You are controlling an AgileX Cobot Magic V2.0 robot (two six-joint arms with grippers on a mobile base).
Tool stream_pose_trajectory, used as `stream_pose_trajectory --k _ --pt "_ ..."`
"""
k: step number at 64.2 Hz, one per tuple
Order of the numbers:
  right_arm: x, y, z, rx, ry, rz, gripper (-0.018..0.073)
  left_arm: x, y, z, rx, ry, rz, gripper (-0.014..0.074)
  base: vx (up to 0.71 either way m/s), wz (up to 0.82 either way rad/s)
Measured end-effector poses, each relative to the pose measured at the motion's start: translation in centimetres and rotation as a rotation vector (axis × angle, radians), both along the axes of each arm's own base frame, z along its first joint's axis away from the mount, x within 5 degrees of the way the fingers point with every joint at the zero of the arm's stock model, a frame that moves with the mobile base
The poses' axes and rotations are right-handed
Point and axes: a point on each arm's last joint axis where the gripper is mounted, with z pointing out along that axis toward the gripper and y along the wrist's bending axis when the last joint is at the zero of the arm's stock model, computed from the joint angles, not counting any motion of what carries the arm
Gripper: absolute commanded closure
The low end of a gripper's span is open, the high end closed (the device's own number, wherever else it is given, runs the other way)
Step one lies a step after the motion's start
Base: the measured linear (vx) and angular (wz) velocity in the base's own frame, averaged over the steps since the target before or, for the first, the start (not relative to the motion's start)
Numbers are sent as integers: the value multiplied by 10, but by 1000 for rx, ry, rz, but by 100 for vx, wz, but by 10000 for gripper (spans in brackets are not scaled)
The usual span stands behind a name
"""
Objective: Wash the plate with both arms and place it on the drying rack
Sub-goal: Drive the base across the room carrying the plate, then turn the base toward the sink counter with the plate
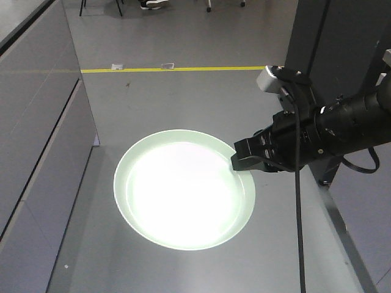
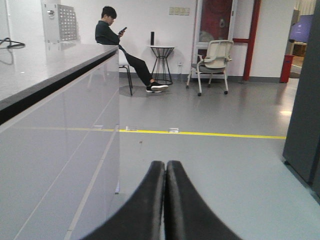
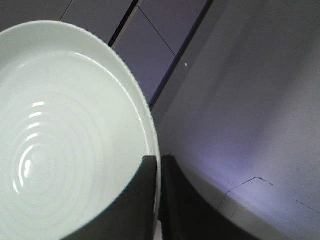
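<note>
The pale mint-green plate (image 1: 183, 189) hangs tilted in the air above the grey floor, its middle washed out by glare. My right gripper (image 1: 239, 163) is shut on the plate's right rim; in the right wrist view the rim (image 3: 152, 145) runs down between the two black fingers, right gripper (image 3: 158, 161). My left gripper (image 2: 165, 167) shows only in its own wrist view, shut with nothing between its fingers, pointing out across the room. The drying rack is out of view.
A grey cabinet (image 1: 36, 134) with a dark-edged countertop (image 2: 45, 70) runs along the left. A dark panel (image 1: 342, 55) stands at the right. A yellow floor line (image 1: 177, 69) crosses behind. Far off, a seated person (image 2: 112, 37), a small table (image 2: 161, 62) and a chair (image 2: 215, 62).
</note>
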Motion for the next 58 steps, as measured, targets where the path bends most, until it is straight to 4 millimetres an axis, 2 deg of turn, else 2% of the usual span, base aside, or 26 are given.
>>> stream_pose_trajectory --k 58 --pt "0 0 0 0 0 0 567 0 0 0 0 0 0 603 11 -26"
